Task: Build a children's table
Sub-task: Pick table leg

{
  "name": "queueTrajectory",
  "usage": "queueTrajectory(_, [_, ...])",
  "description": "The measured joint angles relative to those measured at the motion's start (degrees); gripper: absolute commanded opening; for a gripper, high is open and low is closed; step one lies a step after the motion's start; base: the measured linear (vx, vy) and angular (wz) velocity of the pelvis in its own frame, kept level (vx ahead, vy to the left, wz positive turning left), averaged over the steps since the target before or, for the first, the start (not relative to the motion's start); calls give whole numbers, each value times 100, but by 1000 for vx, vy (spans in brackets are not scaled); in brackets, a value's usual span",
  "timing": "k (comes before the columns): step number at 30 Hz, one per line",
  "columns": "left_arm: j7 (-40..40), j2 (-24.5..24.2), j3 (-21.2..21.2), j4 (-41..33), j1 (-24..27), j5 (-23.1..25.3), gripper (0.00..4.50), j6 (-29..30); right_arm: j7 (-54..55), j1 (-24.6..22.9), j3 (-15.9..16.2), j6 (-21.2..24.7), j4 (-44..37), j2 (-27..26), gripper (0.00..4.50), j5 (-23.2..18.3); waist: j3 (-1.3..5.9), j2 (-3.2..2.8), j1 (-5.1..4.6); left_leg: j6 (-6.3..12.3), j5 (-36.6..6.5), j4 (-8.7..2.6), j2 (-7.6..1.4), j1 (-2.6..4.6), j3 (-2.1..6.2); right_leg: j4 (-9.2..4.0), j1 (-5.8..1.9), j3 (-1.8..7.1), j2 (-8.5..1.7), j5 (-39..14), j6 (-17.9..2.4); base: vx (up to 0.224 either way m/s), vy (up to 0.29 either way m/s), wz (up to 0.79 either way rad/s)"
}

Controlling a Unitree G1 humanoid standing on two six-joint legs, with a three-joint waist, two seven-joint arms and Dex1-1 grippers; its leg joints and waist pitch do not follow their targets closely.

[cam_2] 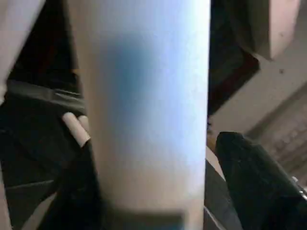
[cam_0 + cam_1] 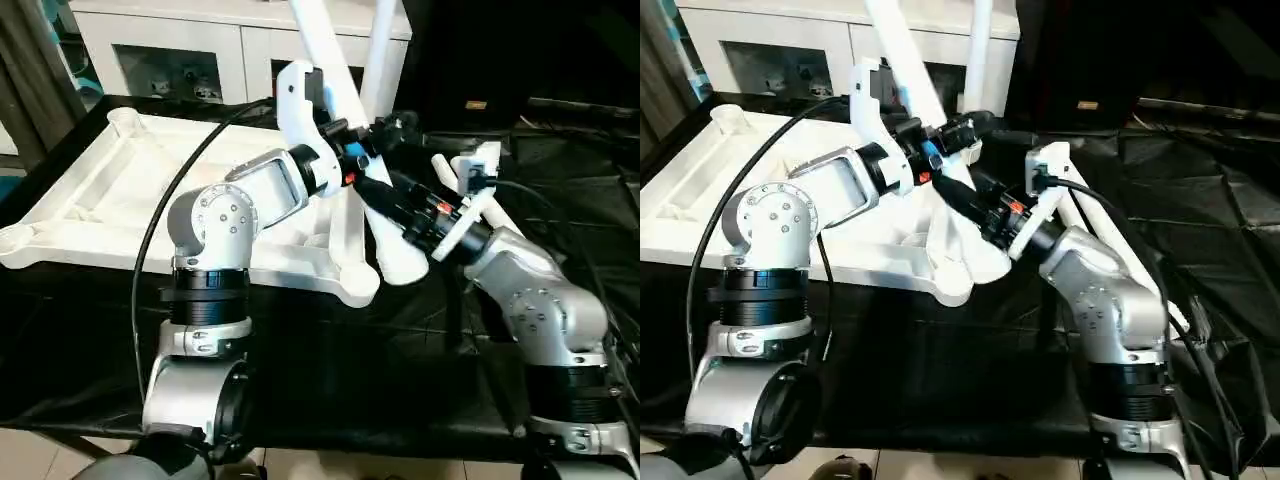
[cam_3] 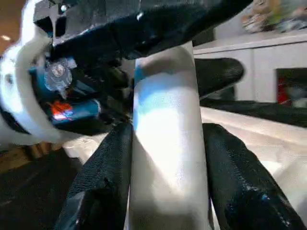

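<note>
My right tool [image 3: 168,143] clamps the leg [image 3: 165,158] in the air; the left tool [image 1: 158,191] straddles it, not clenched.

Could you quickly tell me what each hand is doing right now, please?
Left hand: fingers either side of the table leg; it does not grip yet.
Right hand: closed on that same leg, lower down.
</note>
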State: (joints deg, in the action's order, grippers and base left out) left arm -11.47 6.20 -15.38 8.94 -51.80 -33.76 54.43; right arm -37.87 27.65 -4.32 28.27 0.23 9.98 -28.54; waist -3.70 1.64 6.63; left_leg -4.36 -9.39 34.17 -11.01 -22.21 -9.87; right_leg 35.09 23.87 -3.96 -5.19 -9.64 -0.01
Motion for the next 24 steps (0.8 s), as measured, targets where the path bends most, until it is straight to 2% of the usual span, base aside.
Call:
queueTrajectory(6, [538, 102, -289, 51, -73, 24, 283, -234, 253, 8, 223, -236, 56, -83, 181, 363, 1, -1, -12, 0, 0, 1, 0, 0, 2, -2, -2, 0, 0, 2, 2, 0, 0, 0])
queueTrajectory(10, [701, 97, -349, 98, -78, 32, 245, -357, 324, 9, 289, -387, 130, -97, 181, 488, 0, 0, -9, 1, 0, 1, 0, -3, 2, -6, -1, 0, 0, 3, 2, 0, 0, 0])
queueTrajectory(12, [746, 93, -362, 98, -77, 32, 240, -361, 370, 23, 316, -477, 213, -122, 181, 568, 0, 0, -7, 1, 0, 1, 0, -3, 2, -6, -1, -1, 0, 3, 2, 0, 0, 0])
queueTrajectory(13, [758, 89, -363, 97, -74, 32, 212, -360, 373, 23, 326, -510, 231, -135, 181, 584, 0, 0, -4, 1, 0, 1, 0, -5, 2, -6, 1, -1, 0, 3, 2, 0, 0, 0])
queueTrajectory(14, [781, 86, -363, 89, -67, 31, 203, -358, 381, 24, 351, -529, 238, -141, 181, 602, 0, 1, -1, 1, 0, 1, 0, -5, 2, -6, 0, -1, 0, 3, 2, 0, 0, 0])
queueTrajectory(21, [771, 46, -367, -37, 27, -34, 182, -314, 376, 25, 423, -642, 291, -171, 181, 673, -1, 2, -1, 1, 0, 3, 0, -5, 3, -5, 1, -1, 0, 3, 2, 0, 0, 0])
queueTrajectory(22, [742, 36, -361, -41, 28, -36, 182, -307, 375, 25, 425, -652, 291, -174, 216, 673, -1, 2, -1, 1, 0, 3, 0, -5, 2, -5, 0, -1, 0, 3, 2, 0, 0, 0])
queueTrajectory(24, [467, -137, -209, -50, 57, -35, 182, -314, 323, 44, 405, -647, 340, -195, 253, 587, -1, 2, -1, 1, 0, 3, 0, -4, 3, -4, 0, -1, 0, 3, 3, 0, 0, 0])
